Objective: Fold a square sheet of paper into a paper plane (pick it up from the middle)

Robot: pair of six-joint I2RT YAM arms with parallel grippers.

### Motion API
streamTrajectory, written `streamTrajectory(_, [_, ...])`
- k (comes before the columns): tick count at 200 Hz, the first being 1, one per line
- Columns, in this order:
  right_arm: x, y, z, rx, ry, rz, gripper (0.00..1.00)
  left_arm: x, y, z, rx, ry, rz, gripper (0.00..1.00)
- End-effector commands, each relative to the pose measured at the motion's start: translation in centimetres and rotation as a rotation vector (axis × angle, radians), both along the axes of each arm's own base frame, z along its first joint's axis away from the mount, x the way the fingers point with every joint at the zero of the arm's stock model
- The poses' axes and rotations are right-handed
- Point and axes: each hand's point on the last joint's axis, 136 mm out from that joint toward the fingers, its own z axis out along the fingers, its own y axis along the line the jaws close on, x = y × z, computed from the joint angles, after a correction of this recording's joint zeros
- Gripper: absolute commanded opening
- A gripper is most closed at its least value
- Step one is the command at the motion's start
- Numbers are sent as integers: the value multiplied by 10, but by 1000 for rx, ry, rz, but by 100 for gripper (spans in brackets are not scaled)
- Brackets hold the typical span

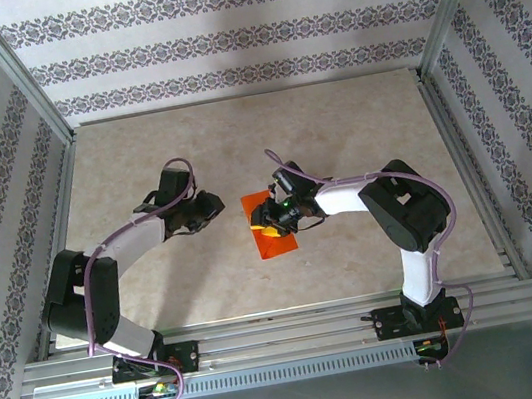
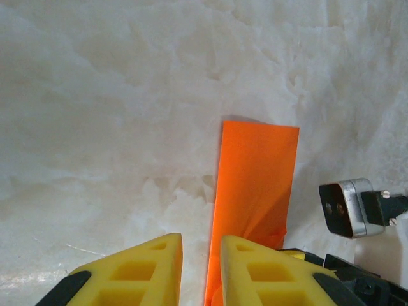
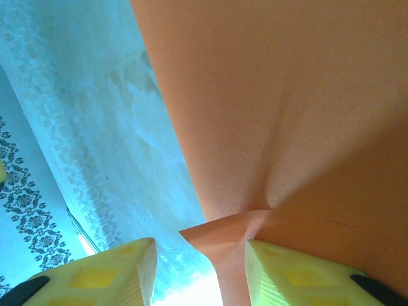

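Enclosure: three patterned walls [image 1: 221,40], one to each side and one at the back, bounded by metal frame rails [image 1: 287,330].

Surface [image 1: 337,138]: one, pale marbled beige, flat.

Arms: two. The left arm [image 1: 105,270] reaches up and inward from its base. The right arm [image 1: 404,208] reaches inward from the opposite side. Their tips are near each other around the middle of the surface.

Sheet of paper [image 1: 279,242]: one, bright orange-red. It lies on the surface just right of centre, beneath the tip of the right arm. Seen from above it is a narrow rectangle rather than a full square, slightly tilted. In the left wrist view the sheet of paper [image 2: 255,182] is a long upright strip lying flat, with one buckle near its lower end. In the right wrist view the sheet of paper [image 3: 287,95] shows one raised pinch ridge running up from the gap between the fingers.

Left fingers [image 2: 143,271]: two, yellow, slightly parted. Bare surface shows in the gap and nothing is held. From above, the left fingers [image 1: 210,206] sit beside the sheet, apart from it.

Right fingers [image 3: 299,271]: two, yellow, released and standing apart. The ridge of paper sits in the gap, and one finger is clear of it. From above, the right fingers [image 1: 262,228] are over the middle of the sheet.
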Motion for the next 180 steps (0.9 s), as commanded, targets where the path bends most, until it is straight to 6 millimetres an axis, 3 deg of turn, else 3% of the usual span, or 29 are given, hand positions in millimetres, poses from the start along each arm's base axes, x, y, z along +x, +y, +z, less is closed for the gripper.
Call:
streamTrajectory(1, [-19, -32, -46, -175, 88, -36, 44, -6, -9, -3, -43, 14, -32, 24])
streamTrajectory(56, [-24, -44, -58, -234, 93, -34, 29, -10, -39, -7, -92, 19, -116, 25])
streamTrajectory(110, [-29, -47, -70, -256, 123, -33, 6, -19, -72, -12, -117, 33, -201, 20])
streamTrajectory(141, [-31, -49, -73, -269, 135, -29, 0, -23, -86, -22, -99, 56, -236, 15])
streamTrajectory(180, [-32, -49, -73, -274, 137, -24, 0, -25, -94, -32, -60, 83, -261, 12])
